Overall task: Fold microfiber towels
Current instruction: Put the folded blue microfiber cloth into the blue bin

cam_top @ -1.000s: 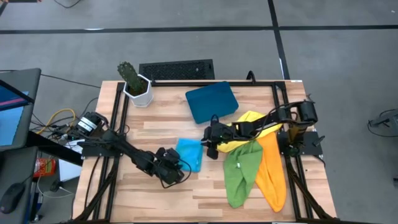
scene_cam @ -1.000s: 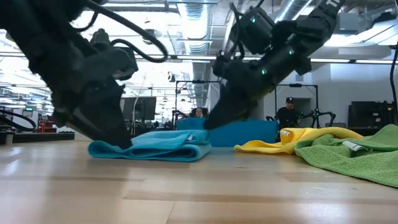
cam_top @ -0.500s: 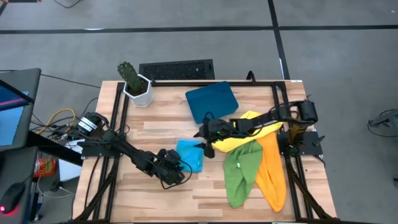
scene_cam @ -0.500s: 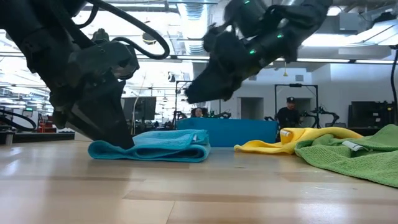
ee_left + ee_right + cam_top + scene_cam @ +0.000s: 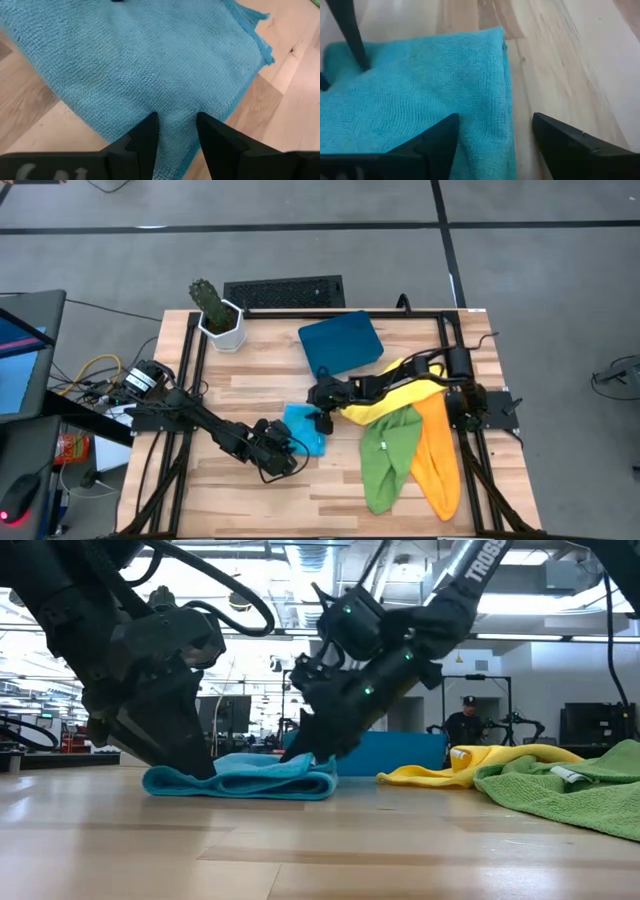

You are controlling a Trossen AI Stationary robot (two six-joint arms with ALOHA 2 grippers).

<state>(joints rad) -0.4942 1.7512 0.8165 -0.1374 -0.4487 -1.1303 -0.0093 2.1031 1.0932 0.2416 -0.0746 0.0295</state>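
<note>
Keep your left tool [image 5: 283, 448] pressing, part open, on the soft light blue microfiber towel [image 5: 305, 427] at its 7 o'clock corner while your spread right tool [image 5: 322, 414] lowers onto its 3 o'clock edge on the counter [image 5: 250, 385].

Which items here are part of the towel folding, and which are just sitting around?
Job: light blue towel, yellow towel, green towel, orange towel.

Lying about: dark-blue tray, potted cactus, black keyboard.

Left gripper [image 5: 175, 125] jaws part open; right gripper [image 5: 492, 132] jaws wide.
</note>
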